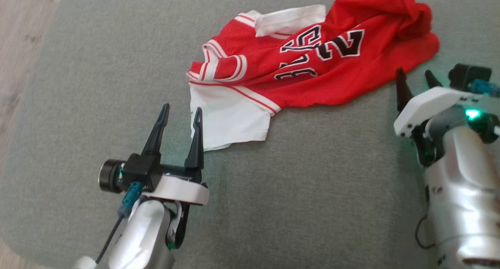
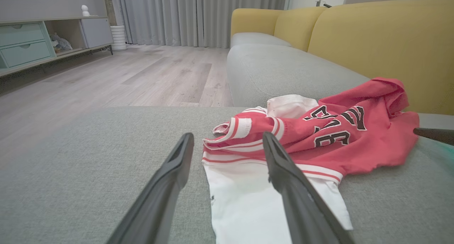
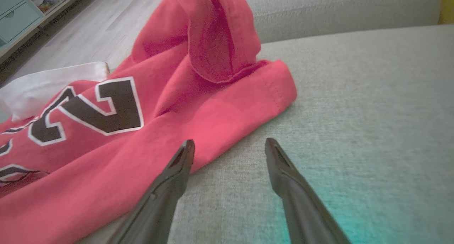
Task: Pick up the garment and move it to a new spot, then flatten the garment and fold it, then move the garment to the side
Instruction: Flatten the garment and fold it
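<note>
Left gripper (image 1: 183, 107) and right gripper (image 1: 414, 70) both wide open, empty; drop low, pinch crumpled red jersey (image 1: 312, 65) at near-left white panel and right hem.

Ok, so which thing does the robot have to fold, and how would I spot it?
Find the big grey sofa seat with the yellow back cushions behind it. Lying crumpled on the separate grey surface in front of that seat is the garment, a bright red jersey with white parts. Its black numbers edged in white and its striped trim set it apart from the plain cushions.
</note>
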Controlling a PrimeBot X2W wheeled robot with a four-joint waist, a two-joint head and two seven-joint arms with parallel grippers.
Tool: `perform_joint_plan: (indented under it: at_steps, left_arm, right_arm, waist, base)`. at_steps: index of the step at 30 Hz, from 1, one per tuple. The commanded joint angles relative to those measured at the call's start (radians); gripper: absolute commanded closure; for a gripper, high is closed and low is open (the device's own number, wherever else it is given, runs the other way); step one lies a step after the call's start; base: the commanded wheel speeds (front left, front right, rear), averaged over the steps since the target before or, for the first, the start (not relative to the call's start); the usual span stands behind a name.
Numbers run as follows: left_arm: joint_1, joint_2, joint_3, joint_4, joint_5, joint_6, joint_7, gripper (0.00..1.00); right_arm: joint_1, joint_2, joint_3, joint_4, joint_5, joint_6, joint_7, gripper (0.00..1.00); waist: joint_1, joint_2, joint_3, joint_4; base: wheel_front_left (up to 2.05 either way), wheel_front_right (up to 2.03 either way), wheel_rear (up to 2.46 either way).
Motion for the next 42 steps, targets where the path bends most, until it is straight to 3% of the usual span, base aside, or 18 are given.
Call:
perform_joint_plan:
  at_steps: [1,7,8,9,14,17,22,30,35,42]
  left_arm:
    - [-0.045,0.005,0.021,-0.032,-0.010,0.004,-0.009,0.00]
    - [-0.062,0.005,-0.009,-0.037,-0.029,0.021,-0.009,0.00]
    - [-0.065,0.004,-0.011,-0.035,-0.031,0.023,-0.009,0.00]
    - [-0.068,0.004,-0.012,-0.033,-0.032,0.024,-0.009,0.00]
    - [-0.062,0.004,-0.004,-0.020,-0.027,0.031,-0.009,0.00]
    - [-0.039,0.013,0.018,-0.013,-0.018,0.030,-0.009,0.00]
    - [0.004,0.033,0.040,-0.007,-0.009,0.026,-0.009,0.00]
    - [0.044,0.037,0.040,-0.010,-0.003,0.027,-0.009,0.00]
    - [0.052,0.036,0.036,-0.012,-0.005,0.026,-0.009,0.00]
    - [0.040,0.033,0.027,-0.017,-0.005,0.022,-0.009,0.00]
  right_arm:
    - [-0.053,0.004,0.001,0.002,-0.009,-0.001,-0.003,0.00]
    - [-0.154,0.004,-0.035,0.180,-0.002,-0.001,-0.035,0.00]
    - [-0.166,0.004,-0.030,0.206,0.003,-0.001,-0.046,0.66]
    - [-0.177,0.004,-0.025,0.226,0.003,-0.001,-0.063,1.00]
    - [-0.187,0.004,0.001,0.286,-0.037,-0.001,-0.185,1.00]
    - [-0.162,0.004,0.028,0.309,0.006,-0.001,-0.303,1.00]
    - [-0.098,0.004,0.108,0.285,0.087,-0.001,-0.360,1.00]
    - [0.034,0.005,0.136,0.120,0.087,-0.001,-0.368,1.00]
    - [0.093,0.005,0.087,0.024,0.033,-0.001,-0.352,1.00]
    - [0.139,0.005,0.074,-0.140,-0.050,-0.001,-0.204,1.00]
  waist:
    - [-0.0002,0.0000,0.021,0.017]
    - [-0.0002,0.0000,0.040,0.030]
    - [-0.0002,0.0000,0.041,0.029]
    - [-0.0002,0.0000,0.041,0.028]
    - [-0.0002,0.0000,0.013,-0.004]
    - [-0.0002,0.0000,-0.039,-0.063]
    - [-0.0002,0.0000,-0.113,-0.159]
    - [-0.0002,0.0000,-0.189,-0.235]
    - [-0.0002,0.0000,-0.198,-0.231]
    - [-0.0002,0.0000,-0.166,-0.183]
  base:
    - [0.00,0.00,0.00]
    - [0.00,0.00,0.00]
    - [0.00,0.00,0.00]
    - [0.00,0.00,0.00]
    - [0.00,0.00,0.00]
    - [0.00,0.00,0.00]
    - [0.00,0.00,0.00]
    - [0.00,0.00,0.00]
    - [0.00,0.00,0.00]
    - [0.00,0.00,0.00]
